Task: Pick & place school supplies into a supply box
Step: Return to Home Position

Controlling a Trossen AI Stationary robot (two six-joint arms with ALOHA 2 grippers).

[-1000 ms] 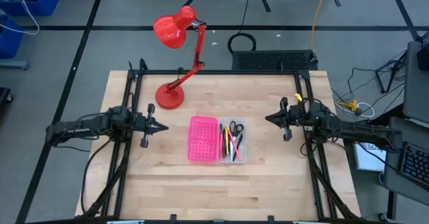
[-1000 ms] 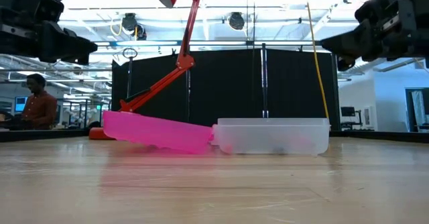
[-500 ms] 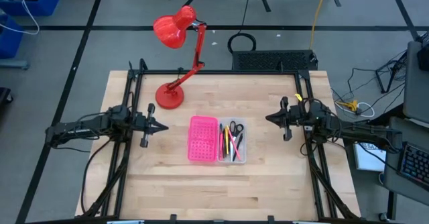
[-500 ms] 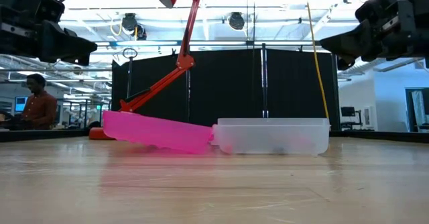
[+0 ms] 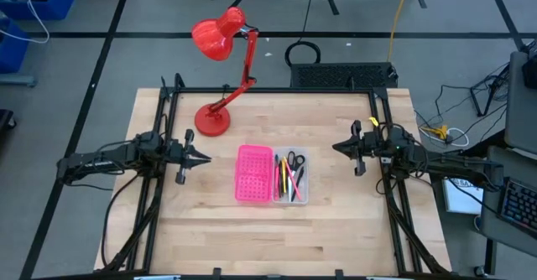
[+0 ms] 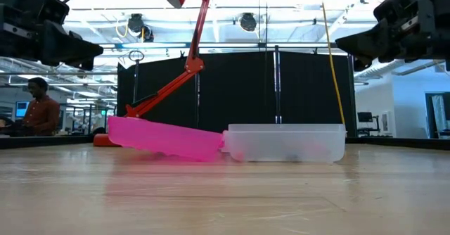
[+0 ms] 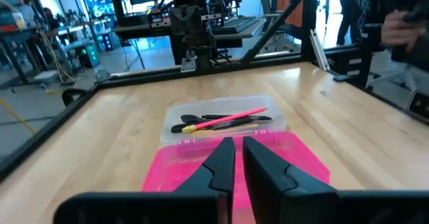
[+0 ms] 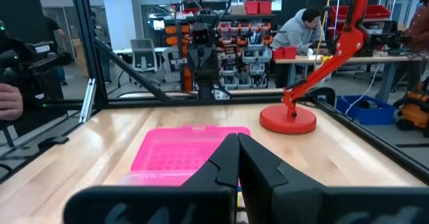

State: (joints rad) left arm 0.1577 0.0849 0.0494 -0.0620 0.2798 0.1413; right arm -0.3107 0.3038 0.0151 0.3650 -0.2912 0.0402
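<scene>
Table [image 5: 336,230]: pale wood, bordered by black rails on both sides.
Supply box [image 5: 254,179]: laid open near the table's middle. The pink half [image 6: 165,138] is turned toward the left arm and is seen tilted, its outer edge raised. The clear tray [image 6: 285,143] is joined to it on the right arm's side and sits flat.
School supplies: all are held in the clear tray. The scissors [image 5: 294,159] are laid at its far end, and the pens and pencils [image 5: 285,181], pink, yellow and dark, are laid lengthwise beside them.
Left gripper [image 5: 204,158]: held above the table, well apart from the pink half and pointed at it. Its fingers are drawn to a thin slit and nothing is grasped.
Right gripper [image 5: 336,148]: held above the table off the tray's side, clenched on nothing.
Lamp [image 5: 211,121]: red, its base stood behind the box.
Person [image 6: 39,108]: seen far off in the room.
</scene>
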